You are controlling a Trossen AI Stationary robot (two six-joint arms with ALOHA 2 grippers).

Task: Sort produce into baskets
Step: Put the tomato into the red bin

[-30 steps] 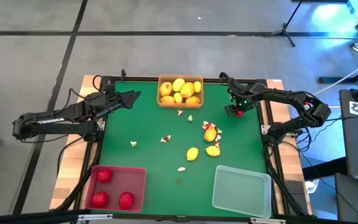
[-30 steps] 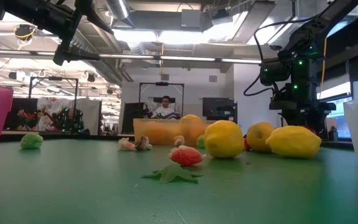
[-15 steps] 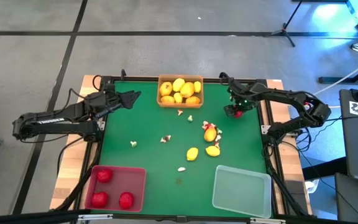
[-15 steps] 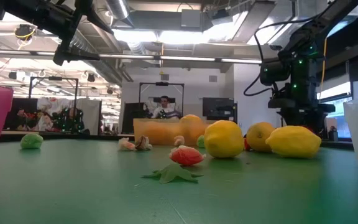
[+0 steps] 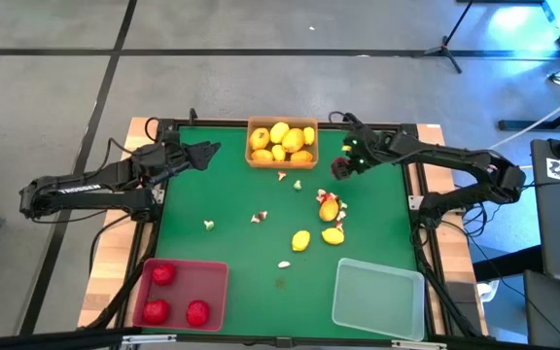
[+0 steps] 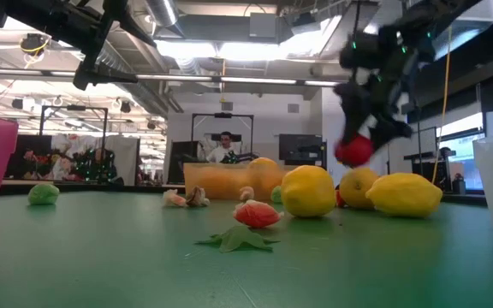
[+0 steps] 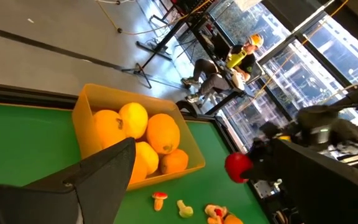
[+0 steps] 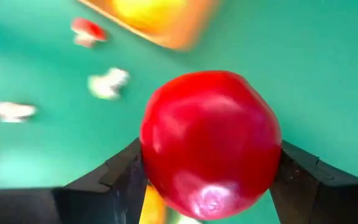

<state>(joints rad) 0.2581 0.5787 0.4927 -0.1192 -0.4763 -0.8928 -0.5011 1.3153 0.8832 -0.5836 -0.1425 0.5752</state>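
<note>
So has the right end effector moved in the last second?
Yes. The right end effector, shut on a red fruit, has shifted from the table's right edge toward the orange basket.

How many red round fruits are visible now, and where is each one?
4. Three lie in the red basket: fruits at and. The fourth red fruit is held by the right gripper above the table. None seems hidden.

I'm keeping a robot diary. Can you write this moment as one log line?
right gripper: shut on red round fruit, above table | left gripper: open, waiting | red basket: three red fruits
</note>
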